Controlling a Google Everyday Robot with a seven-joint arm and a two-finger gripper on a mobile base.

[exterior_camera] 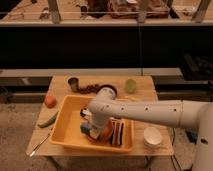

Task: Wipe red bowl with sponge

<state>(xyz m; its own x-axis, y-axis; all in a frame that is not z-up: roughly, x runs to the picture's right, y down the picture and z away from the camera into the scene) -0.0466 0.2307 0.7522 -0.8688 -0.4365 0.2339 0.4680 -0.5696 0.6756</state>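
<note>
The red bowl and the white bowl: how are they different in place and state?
The red bowl lies inside the yellow tub, mostly hidden under the gripper and the sponge; the white bowl stands outside the tub on the wooden table, fully in view and untouched. Both are round.

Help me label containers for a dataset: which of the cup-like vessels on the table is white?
The white cup at the table's front right, beside the yellow tub. The cup at back left is dark metal, the one at back right green. The gripper is inside the tub.
</note>
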